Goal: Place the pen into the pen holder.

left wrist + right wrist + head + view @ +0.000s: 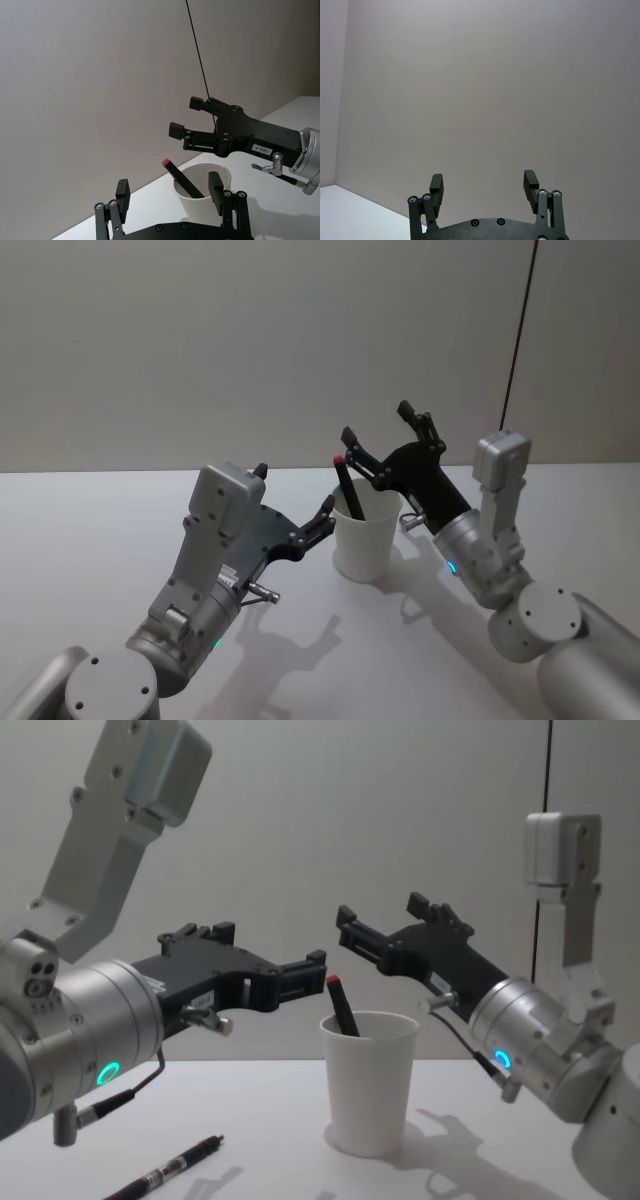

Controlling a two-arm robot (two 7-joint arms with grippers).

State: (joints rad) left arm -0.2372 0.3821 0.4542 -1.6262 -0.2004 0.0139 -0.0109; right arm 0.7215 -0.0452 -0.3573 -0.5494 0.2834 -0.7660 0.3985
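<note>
We are recording the pen holder, a white paper cup, standing upright on the white table between the two arms. A black pen with a red end is standing inside it. It is leaning against the rim toward the robot's left, and its red end is sticking out above the rim.

We are finding the left gripper hanging just beside the cup on the robot's left, level with the pen's red end. Its fingers are standing well apart and are clamping nothing. The nearer fingertip is not touching the rim.

We are finding the right gripper hovering above and slightly behind the cup on the robot's right. It is tilting upward toward the grey wall. Its fingers are spread wide and holding nothing, and they are sitting clear of both pen and cup.

In the chest view we are also noting a spare pen, dark with a pale band. It is lying flat on the table under the left arm, well apart from the cup.
</note>
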